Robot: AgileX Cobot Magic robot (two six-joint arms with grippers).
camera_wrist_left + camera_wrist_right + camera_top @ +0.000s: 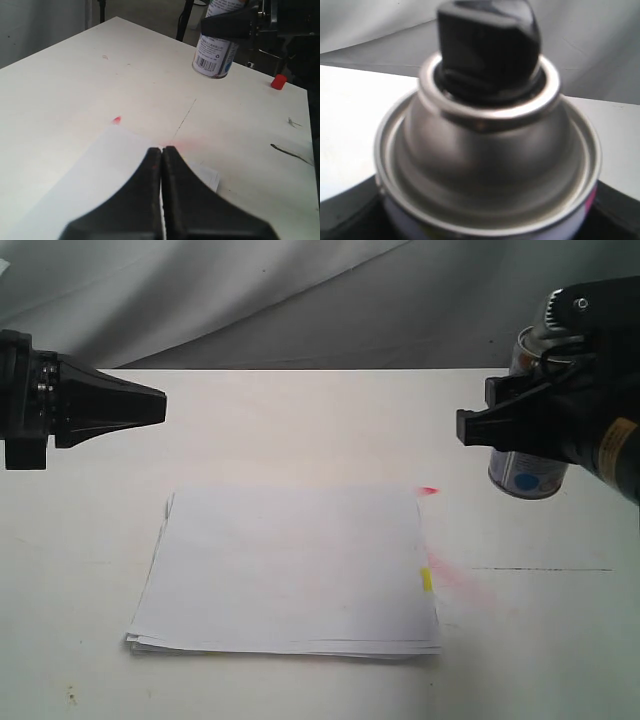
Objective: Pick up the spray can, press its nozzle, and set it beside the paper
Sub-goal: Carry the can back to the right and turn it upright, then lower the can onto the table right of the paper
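Observation:
The spray can (527,475) hangs upright at the right, well above the table, with my right gripper (507,418) shut around its body. From the left wrist the same can (215,52) shows its barcode label. Up close, its silver dome (490,160) carries the black nozzle (487,40), which nothing touches. The paper (290,570) lies flat mid-table, left of the can, with a yellow tab (426,580) on its right edge. My left gripper (160,405) hovers at the left, shut and empty, its tips (162,150) over the paper (85,190).
A red spot (429,490) and a pink smear (460,580) mark the table by the paper's right edge. A thin black line (540,569) runs on the table right of that. A small red cap (278,81) sits beyond the can. Grey cloth hangs behind.

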